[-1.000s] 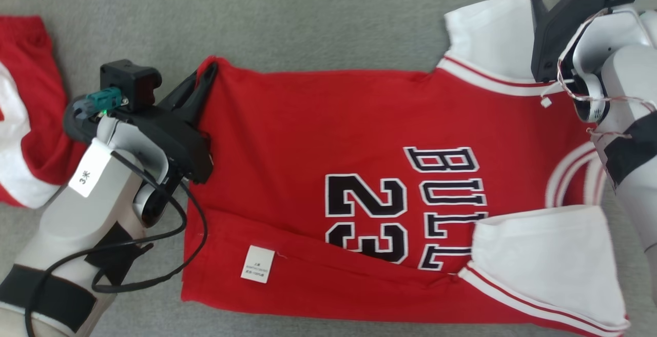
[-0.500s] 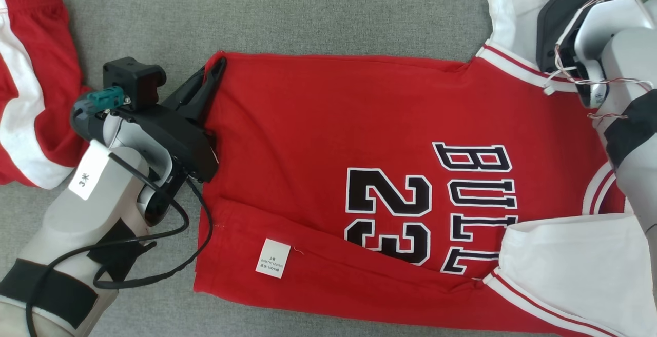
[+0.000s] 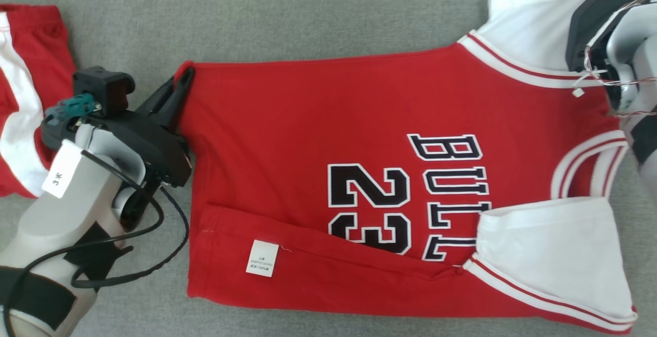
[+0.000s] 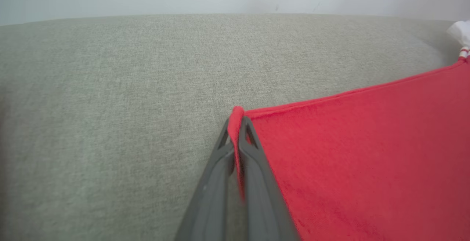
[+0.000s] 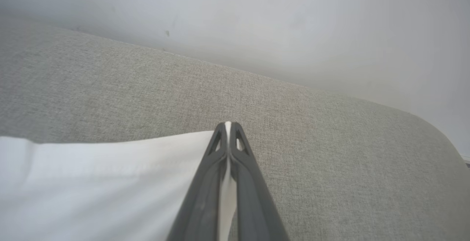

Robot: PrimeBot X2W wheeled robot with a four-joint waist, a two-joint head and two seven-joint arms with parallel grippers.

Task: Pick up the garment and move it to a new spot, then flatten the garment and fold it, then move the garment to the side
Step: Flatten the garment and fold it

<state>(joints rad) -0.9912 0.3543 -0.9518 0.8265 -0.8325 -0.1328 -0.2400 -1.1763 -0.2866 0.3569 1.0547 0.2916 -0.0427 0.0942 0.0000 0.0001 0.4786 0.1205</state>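
The garment (image 3: 308, 137) is a red jersey with white sleeves and black "BULLS 23" print, spread sideways across the grey surface. My left gripper (image 3: 185, 78) is shut on its far hem corner; in the left wrist view the red hem (image 4: 237, 123) is pinched between the two dark fingers. My right gripper (image 5: 228, 127) is shut on the edge of the far white sleeve (image 5: 110, 175); in the head view its dark body (image 3: 590, 24) sits over that sleeve (image 3: 534, 34). The near hem is folded over, showing a white label (image 3: 262, 258).
A second red and white garment (image 3: 25, 96) lies at the left edge, beside my left arm. Grey fabric surface (image 3: 308, 14) stretches beyond the jersey to a pale wall (image 5: 257, 21) in the wrist views.
My right gripper has closed on the white sleeve's edge. The head camera has shifted, and the jersey's far edge now runs straighter between both grippers.
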